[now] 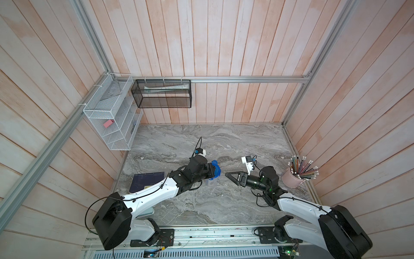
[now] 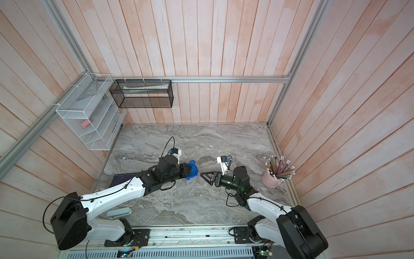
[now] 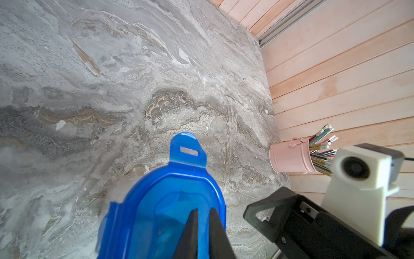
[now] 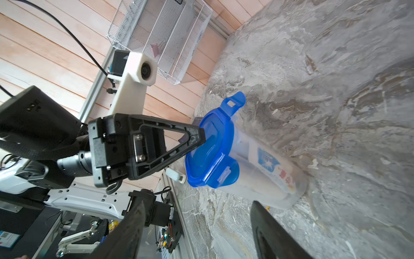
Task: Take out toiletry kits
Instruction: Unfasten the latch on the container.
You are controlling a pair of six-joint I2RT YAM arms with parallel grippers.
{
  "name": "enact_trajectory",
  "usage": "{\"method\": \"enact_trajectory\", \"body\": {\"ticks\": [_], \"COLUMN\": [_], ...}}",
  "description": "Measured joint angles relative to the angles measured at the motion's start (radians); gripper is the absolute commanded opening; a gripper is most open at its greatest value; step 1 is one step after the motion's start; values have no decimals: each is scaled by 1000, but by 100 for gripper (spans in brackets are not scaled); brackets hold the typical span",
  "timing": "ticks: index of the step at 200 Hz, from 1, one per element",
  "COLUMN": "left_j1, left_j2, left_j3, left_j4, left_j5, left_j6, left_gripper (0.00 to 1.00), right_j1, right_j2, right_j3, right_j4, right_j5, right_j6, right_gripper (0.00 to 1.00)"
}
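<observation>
Stuff inside the clear container (image 4: pixel 275 186) is mostly blur thru the wall. Only a white labelled bottle (image 4: pixel 267 162) reads, rest idk. In both top views the blue lid (image 1: pixel 217 170) + left gripper (image 1: pixel 212 172) cover most of it. Also navy notebook (image 1: pixel 146 180) by the worktop (image 1: pixel 224 143) left edge, half under left arm (image 1: pixel 152 194).

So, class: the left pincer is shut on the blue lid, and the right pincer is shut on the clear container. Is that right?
Not quite. The right pincer is open and apart from the clear container; a top view shows the gap. The left pincer is slightly open at the blue lid.
</observation>
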Motion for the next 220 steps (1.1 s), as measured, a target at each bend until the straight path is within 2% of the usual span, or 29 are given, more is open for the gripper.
{"method": "enact_trajectory", "body": {"ticks": [23,55,128,183,220], "left_j1": [0,0,0,0,0], "left_j2": [0,0,12,12,12], "left_j3": [-5,-14,-32,-42,-55], "left_j4": [9,27,82,104,130], "left_j5": [-3,-7,-7,-7,-6], "left_j6": [-6,-15,-29,-40,-49], "left_gripper": [14,13,13,13,12], "right_j1": [1,2,14,24,26], "right_j2": [126,278,414,562,613], "right_j3": [-5,-5,3,37,37], "right_j4": [187,381,528,686,726], "right_j5": [-40,-62,-63,-71,-74], "right_j6": [98,208,298,395,471], "right_gripper": [65,64,62,54,48]}}
